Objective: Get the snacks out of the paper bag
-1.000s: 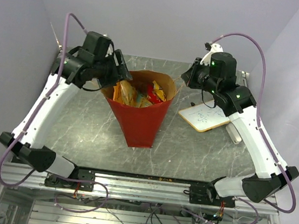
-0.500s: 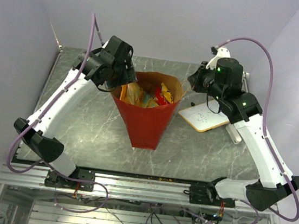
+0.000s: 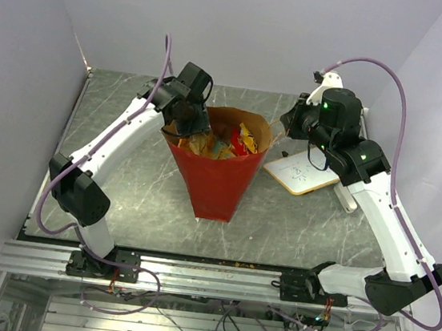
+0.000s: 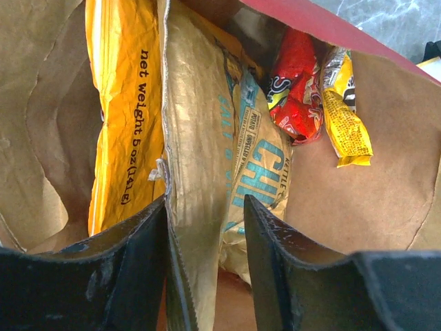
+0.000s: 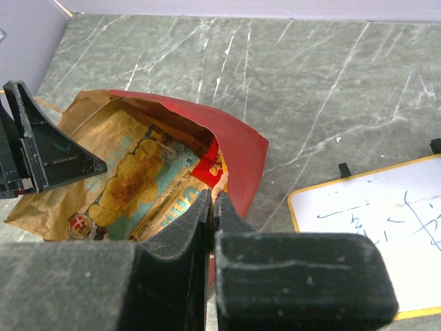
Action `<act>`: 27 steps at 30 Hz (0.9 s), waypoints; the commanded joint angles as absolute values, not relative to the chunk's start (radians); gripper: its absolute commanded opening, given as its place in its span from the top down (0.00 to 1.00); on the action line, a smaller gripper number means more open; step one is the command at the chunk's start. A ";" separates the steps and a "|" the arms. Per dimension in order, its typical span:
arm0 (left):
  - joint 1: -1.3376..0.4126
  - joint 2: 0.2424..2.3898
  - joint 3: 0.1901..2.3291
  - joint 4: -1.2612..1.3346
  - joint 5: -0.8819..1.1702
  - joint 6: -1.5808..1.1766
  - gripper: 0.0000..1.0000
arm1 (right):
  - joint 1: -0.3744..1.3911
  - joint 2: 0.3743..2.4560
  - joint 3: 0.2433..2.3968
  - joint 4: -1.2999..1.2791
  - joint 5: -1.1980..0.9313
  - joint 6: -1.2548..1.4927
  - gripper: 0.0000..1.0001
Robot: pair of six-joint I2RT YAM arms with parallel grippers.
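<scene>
The red paper bag (image 3: 218, 177) stands open mid-table, brown inside. My left gripper (image 3: 191, 130) is open inside the bag's left side. In the left wrist view its jaws (image 4: 205, 207) straddle the edge of a gold chip bag with teal lettering (image 4: 200, 124). An orange packet (image 4: 120, 103), a red packet (image 4: 296, 89) and a yellow packet (image 4: 344, 117) lie around it. My right gripper (image 3: 278, 131) is shut on the bag's right rim (image 5: 234, 148), its fingertips (image 5: 215, 196) pinching the paper edge. The gold-and-teal chip bag (image 5: 145, 193) also shows in the right wrist view.
A flat white wood-framed board (image 3: 301, 171) lies right of the bag, and also shows in the right wrist view (image 5: 379, 227). A small white object (image 3: 346, 199) lies beside it. Grey walls close in the table on three sides.
My left arm swung right and lowered its open gripper into the bag's left side. My right gripper moved slightly, and the bag's mouth shifted a little to the right.
</scene>
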State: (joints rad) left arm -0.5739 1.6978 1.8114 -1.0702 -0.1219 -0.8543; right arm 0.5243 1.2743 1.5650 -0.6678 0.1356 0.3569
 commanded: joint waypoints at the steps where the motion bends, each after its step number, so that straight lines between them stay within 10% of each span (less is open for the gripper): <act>1: -0.578 1.685 1.770 -1.006 -0.065 -0.863 0.44 | 0.512 1.223 1.584 -0.570 0.174 0.341 1.00; 16: -0.578 1.711 1.783 -0.933 0.061 -0.839 0.93 | 0.512 1.223 1.586 -0.577 0.185 0.334 1.00; 27: -0.578 1.669 1.924 -0.883 0.145 -0.855 0.93 | 0.512 1.200 1.561 -0.571 0.235 0.337 1.00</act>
